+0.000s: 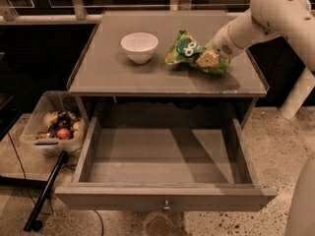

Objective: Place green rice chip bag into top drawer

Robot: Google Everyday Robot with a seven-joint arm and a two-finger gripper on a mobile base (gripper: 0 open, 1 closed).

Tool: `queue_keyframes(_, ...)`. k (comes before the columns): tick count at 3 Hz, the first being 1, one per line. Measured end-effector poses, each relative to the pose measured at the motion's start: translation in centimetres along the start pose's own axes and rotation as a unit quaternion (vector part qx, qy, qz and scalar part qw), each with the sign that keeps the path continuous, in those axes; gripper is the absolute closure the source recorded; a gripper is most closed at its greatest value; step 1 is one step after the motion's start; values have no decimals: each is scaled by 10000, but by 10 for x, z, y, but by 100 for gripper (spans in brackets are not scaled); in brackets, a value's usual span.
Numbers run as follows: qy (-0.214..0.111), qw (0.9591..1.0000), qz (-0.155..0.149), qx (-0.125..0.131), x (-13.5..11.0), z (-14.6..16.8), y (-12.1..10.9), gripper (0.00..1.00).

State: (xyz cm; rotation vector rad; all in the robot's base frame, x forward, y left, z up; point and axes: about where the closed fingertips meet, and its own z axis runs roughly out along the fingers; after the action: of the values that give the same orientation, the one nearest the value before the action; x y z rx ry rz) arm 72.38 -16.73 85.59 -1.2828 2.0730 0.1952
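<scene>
Camera view, looking down on a grey cabinet.

Worktop: a white bowl sits upright, left of centre. To its right, apart from it, the green rice chip bag lies crumpled on the surface, its dark round logo facing up.

The white arm reaches in from upper right. The end effector is down at the bag's right half, touching the foil. It is clamped on the bag; its tip merges with the printed chips.

Top drawer: pulled fully out below the worktop edge, interior a bare grey floor with the arm's shadow across the right side. Flat front panel nearest the camera, with a small round knob at its centre.

Left of the cabinet, on the floor: a clear plastic bin holding small mixed items, one red and round. A black pole leans beside it. Speckled floor on the right.
</scene>
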Motion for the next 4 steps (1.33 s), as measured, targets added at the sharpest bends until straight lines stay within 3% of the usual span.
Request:
queue_keyframes(2,-351,9990,-175,203,-3,-54,18,100)
queue_keyframes(4,-892,9941,-437,435,-2,-125,54,100)
